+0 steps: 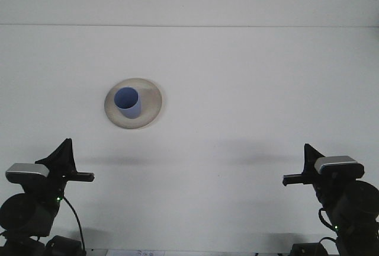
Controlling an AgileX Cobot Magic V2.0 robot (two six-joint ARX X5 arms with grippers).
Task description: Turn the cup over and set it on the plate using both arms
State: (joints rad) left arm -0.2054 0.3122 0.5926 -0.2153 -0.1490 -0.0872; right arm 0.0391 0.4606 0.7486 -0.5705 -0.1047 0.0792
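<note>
Small blue cup (128,103), plain-walled, no handle seen, stood upright with mouth up on round beige shallow plate (153,99), left of centre on white table (249,90). Judged light and stiff, likely plastic; smooth wall probably slippery, so best taken across the side wall near mid-height, or pinched at the rim. Low risk of breakage, some risk of tipping or skidding on the plate if nudged. Appeared already flipped and set down, task judged near complete. Left gripper (87,176) raised well above the table at near left edge, well apart from the cup, empty; fingers seen edge-on, could not tell whether spread or pressed together. Right gripper (288,179) raised well above the table at near right edge, likewise empty and far from the plate; state likewise not readable from this angle
</note>
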